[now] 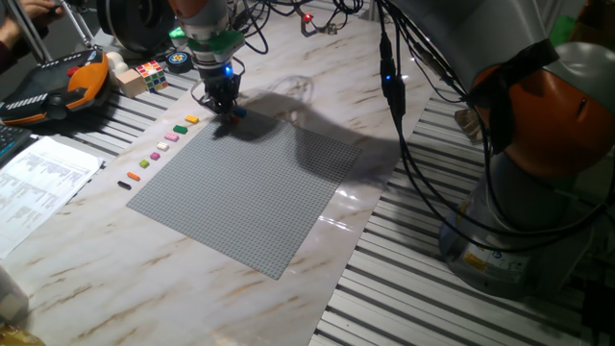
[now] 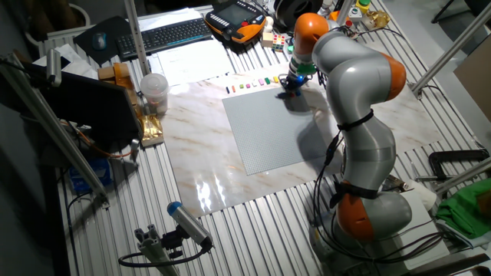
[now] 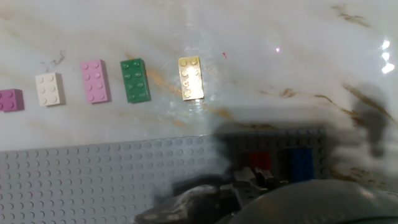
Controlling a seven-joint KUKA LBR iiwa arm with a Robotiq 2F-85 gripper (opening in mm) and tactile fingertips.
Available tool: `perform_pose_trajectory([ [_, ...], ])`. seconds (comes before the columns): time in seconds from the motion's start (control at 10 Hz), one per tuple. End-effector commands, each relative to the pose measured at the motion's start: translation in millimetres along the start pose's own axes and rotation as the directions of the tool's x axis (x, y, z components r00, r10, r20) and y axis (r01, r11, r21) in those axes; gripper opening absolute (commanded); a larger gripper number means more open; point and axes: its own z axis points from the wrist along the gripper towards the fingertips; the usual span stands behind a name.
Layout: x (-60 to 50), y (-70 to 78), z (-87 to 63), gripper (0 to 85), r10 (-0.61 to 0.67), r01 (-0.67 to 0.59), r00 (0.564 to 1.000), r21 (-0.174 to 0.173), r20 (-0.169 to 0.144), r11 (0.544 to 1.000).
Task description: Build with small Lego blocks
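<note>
Arm: one orange-and-grey arm (image 2: 359, 115) reaches over the worktop (image 1: 192, 279) to the far corner of the grey baseplate (image 1: 255, 197).
End effector: the end effector (image 1: 223, 104) is low over the baseplate corner, at about 11 o'clock of the plate in one fixed view. The fingers are dark and blurred at the bottom edge of the hand view, so how far apart they stand cannot be told, nor whether they have hold of anything.
Bricks on baseplate: a red brick (image 3: 260, 160) and a blue brick (image 3: 301, 162) sit side by side on the plate's corner, in shadow, just beside the end effector.
Bricks on worktop: the hand view shows a row lying flat on the marble, apart from one another, just off the plate's edge. From 3 o'clock to 9 o'clock: yellow brick (image 3: 191, 78), green brick (image 3: 135, 80), pink brick (image 3: 94, 81), white brick (image 3: 49, 88), and a magenta brick (image 3: 9, 99) cut by the picture's edge.
Row, wide view: in one fixed view the line carries on toward 7 o'clock, ending with an orange brick (image 1: 134, 176) and a black brick (image 1: 124, 185).
Other items: a multicoloured cube (image 1: 151, 74) stands at 10 o'clock of the plate; printed sheets (image 1: 38, 183) lie at 9 o'clock.
</note>
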Motion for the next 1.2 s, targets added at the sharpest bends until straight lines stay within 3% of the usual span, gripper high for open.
perform_pose_trajectory([
  [0.0,-2.9,-0.2,-7.2,2.0,-0.001,0.001,1.0,0.005,0.004,1.0],
  [0.3,-3.0,-0.1,-13.4,21.0,0.005,-0.005,1.0,0.012,0.005,1.0],
  [0.5,-4.3,0.1,-19.4,26.3,0.008,-0.008,1.0,0.016,0.011,1.0],
  [0.8,-4.5,0.6,-34.6,25.3,-0.018,0.018,1.0,0.005,0.018,1.0],
  [1.1,-1.7,6.6,-60.7,14.3,-0.024,0.024,1.0,0.039,0.017,0.999],
])
